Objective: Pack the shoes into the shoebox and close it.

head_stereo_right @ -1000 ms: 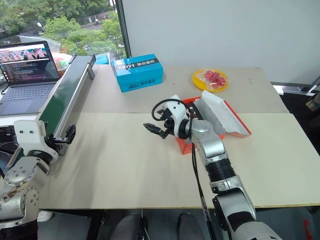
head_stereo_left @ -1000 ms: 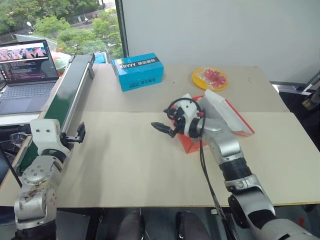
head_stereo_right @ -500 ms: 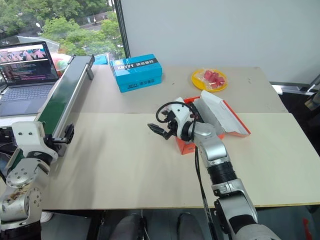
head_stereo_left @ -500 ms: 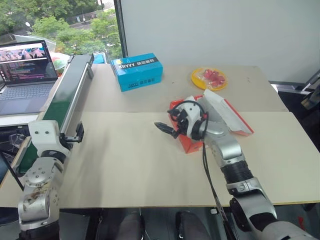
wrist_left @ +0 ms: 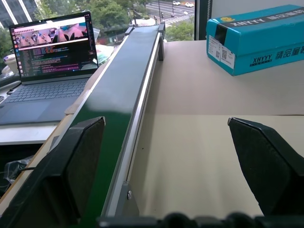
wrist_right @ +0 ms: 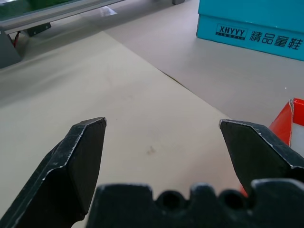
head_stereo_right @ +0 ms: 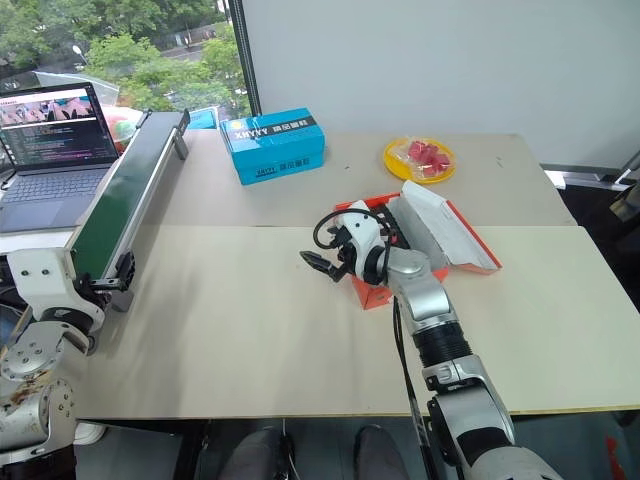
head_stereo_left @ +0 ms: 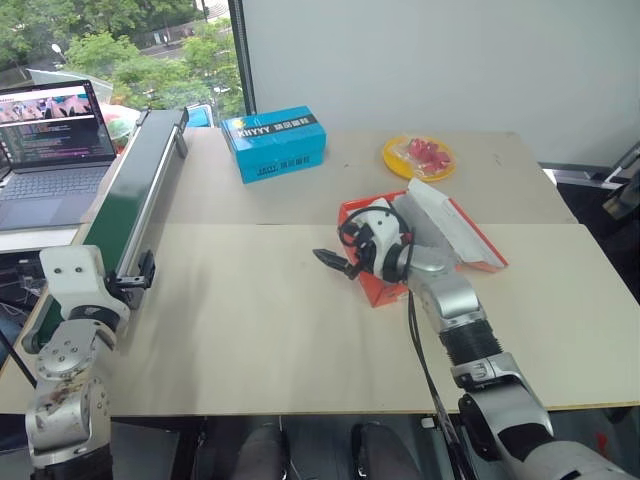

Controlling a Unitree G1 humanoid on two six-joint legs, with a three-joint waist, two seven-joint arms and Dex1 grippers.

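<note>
Right tool (head_stereo_left: 331, 261) is hovering wide-spread and holding nothing, fingers aiming toward 9 o'clock over bare counter (head_stereo_left: 250, 320). The shoebox (head_stereo_left: 478, 246) is lying directly behind it at 3 o'clock, lid raised, long axis running roughly 10-to-4. Shoes can't be made out; the arm is covering the box's near end. Left tool (head_stereo_left: 138, 277) is sitting released far off at 9 o'clock, so the right arm is nearer.

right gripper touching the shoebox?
Cannot tell. In the left eye view the right gripper points away from the shoebox, but its wrist overlaps the box's near corner; no gap or contact shows plainly.
</note>
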